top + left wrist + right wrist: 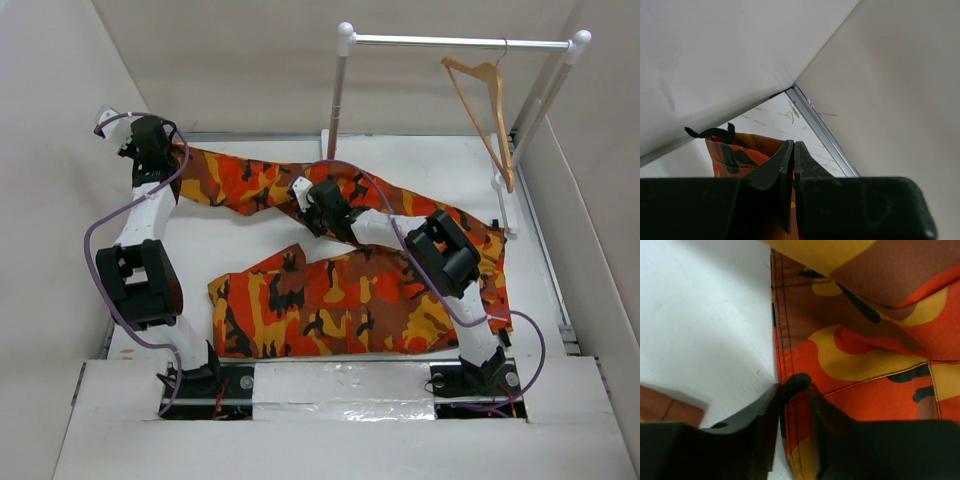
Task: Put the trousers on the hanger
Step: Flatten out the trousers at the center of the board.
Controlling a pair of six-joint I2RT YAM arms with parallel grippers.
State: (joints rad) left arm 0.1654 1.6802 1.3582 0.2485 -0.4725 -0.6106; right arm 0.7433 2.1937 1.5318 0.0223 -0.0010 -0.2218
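The trousers (350, 300) are lying spread on the table (230, 235), one leg reaching the far left corner, where the left gripper (792, 152) is pinching its end, jaws closed on the cloth. The right gripper (792, 390) is clamping that leg's seamed edge mid-table, jaws nearly together. The hanger (488, 100) is hanging on the rail (450, 42), well apart.

We see the trousers (350, 300) on the table (240, 235): one leg runs from 10 o'clock to 3 o'clock, the other lies nearer, at 6. The left fingers (775, 167) are at the 10 o'clock leg end, and the right fingers (760, 415) are on the far leg, centre. The hanger (490, 110) hangs on the rail (450, 42) at 1 o'clock.
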